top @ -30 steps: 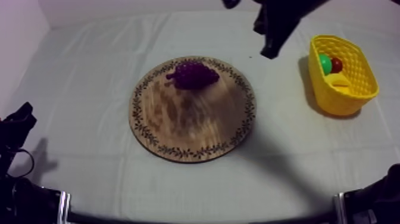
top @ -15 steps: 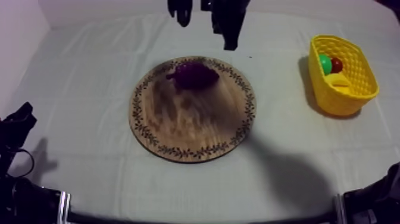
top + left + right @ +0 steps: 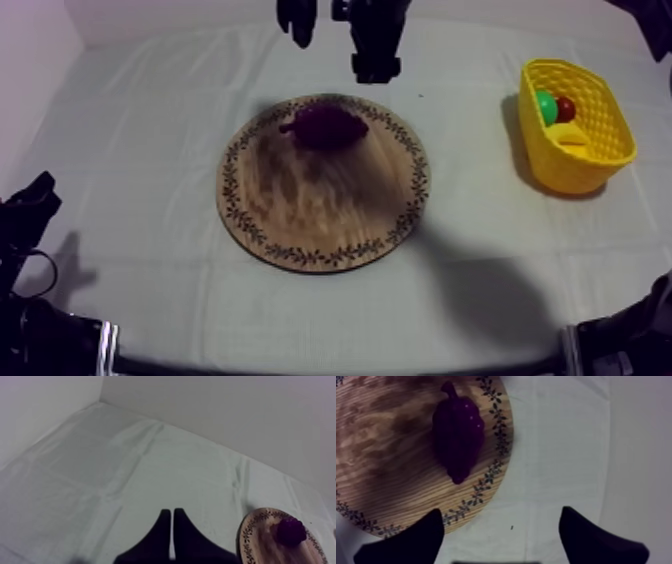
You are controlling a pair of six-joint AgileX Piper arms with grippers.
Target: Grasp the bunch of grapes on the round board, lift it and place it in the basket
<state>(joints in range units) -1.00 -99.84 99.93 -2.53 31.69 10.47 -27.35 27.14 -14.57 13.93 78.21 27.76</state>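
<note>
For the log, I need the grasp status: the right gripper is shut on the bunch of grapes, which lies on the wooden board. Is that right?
Not quite. The right gripper is open with nothing in it and sits short of the bunch of grapes, as the right wrist view shows. The rest holds: the grapes lie on the wooden board.

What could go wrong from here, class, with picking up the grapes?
The open right gripper hangs beyond the grapes, one finger over the wooden board's rim, the other over cloth: descending here would miss. The grapes lie near that rim; a nudge could push them off. The yellow basket already holds a small red fruit and more; the grapes might sit high.
</note>
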